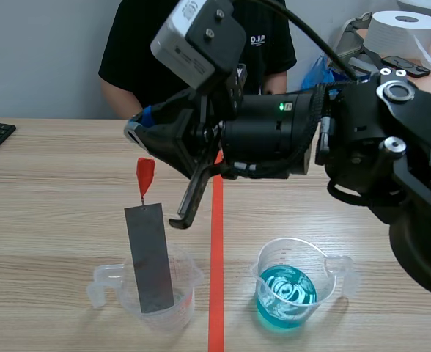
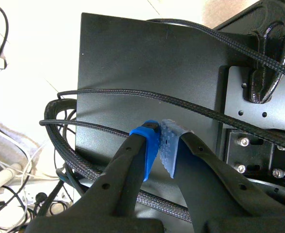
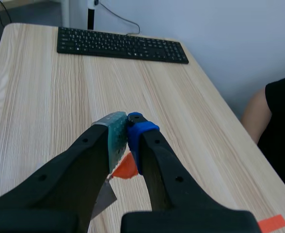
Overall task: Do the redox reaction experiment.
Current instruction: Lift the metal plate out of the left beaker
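The right gripper (image 3: 126, 131) was found closed, pads pressed together with nothing visible between them. It hung just above the red tab (image 1: 145, 173) that tops the grey metal strip (image 1: 149, 257). From the right wrist view, contact with the tab could not be confirmed; it appeared to lie under the fingertips rather than in their hold.

The strip stood nearly upright with its lower end inside the empty beaker (image 1: 188, 279), on the near left of the desk (image 1: 54, 191). The second beaker (image 1: 263, 268), holding blue solution (image 1: 285, 293), stood well apart, across the tape line. The left gripper (image 2: 159, 145) was also closed on nothing, parked facing a black panel and cables away from the desk.

Assessment: the strip had not yet gone into the solution.

Hazards noted:
- Closed fingers descending on the tab would push the strip over, and the light beaker could tip with it.
- The tab joins the strip by a thin stem. A poor pinch could let the strip swing or slip during transfer.
- A swinging strip could strike the second beaker's rim and spill solution.
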